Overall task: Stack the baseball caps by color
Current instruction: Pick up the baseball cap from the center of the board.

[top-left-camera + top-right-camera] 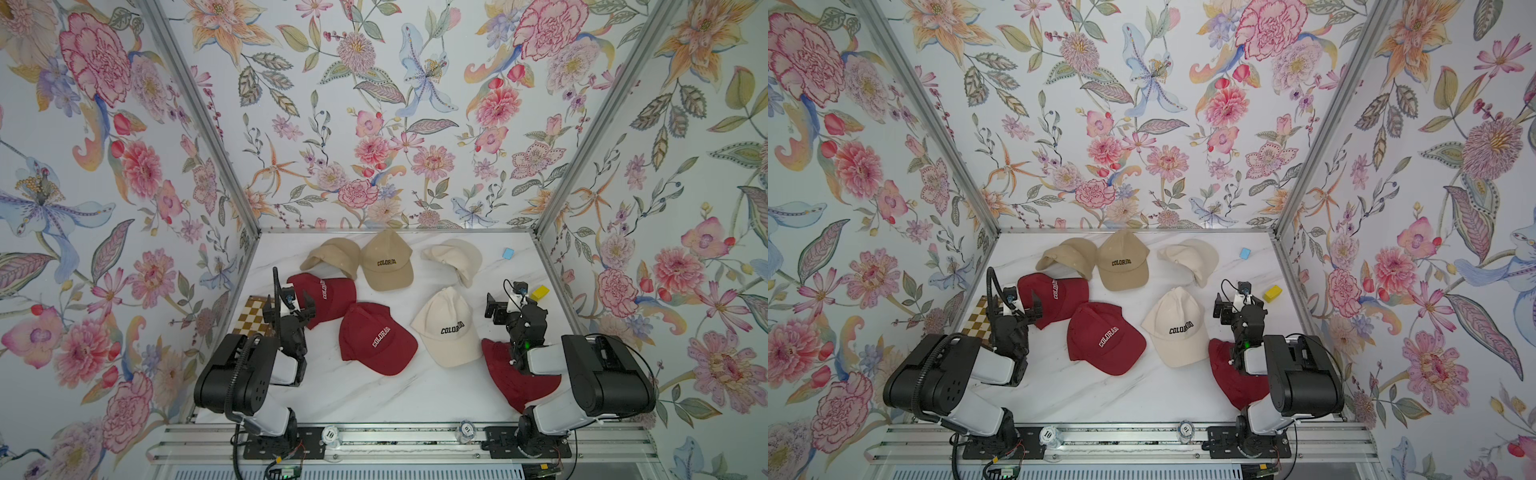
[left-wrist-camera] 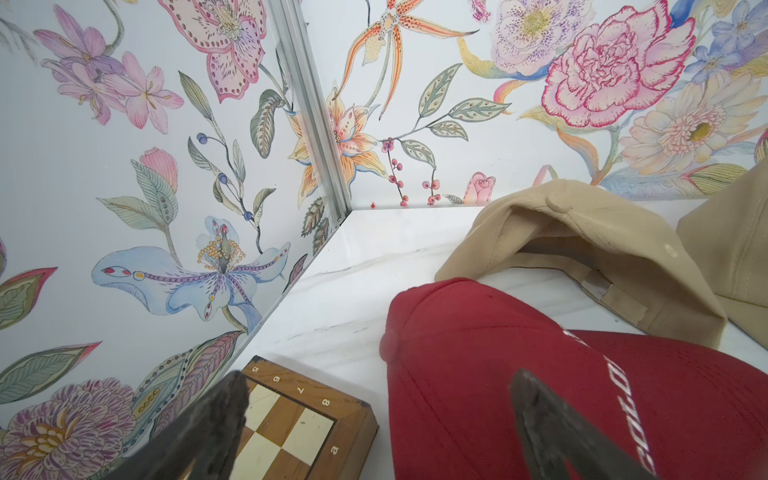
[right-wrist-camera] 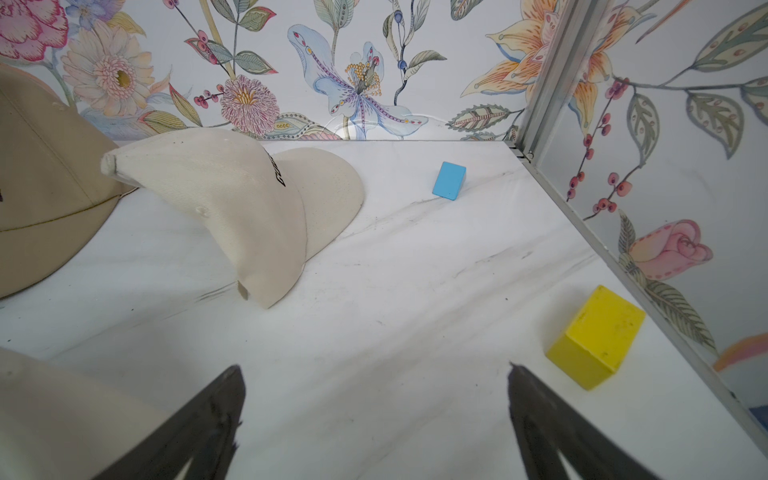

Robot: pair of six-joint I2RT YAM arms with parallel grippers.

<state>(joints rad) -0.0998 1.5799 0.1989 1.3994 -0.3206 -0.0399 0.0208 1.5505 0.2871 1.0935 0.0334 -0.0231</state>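
Left end effector [image 2: 376, 384] and right end effector [image 3: 375, 370] gape empty; soft, light baseball caps [image 1: 376, 336] lie scattered, probably best pinched at the stiffer brim [image 1: 392, 359].

back row, left to right: cap a [image 1: 332, 255], cap b [image 1: 386, 259] touching it, cap c [image 1: 455, 257]. middle row: cap d [image 1: 328, 293] beside the board [image 1: 249, 316], cap e [image 1: 376, 340], cap f [image 1: 446, 328]. cap g [image 1: 503, 374] lies under the right arm [image 1: 602, 374] (partly hidden).
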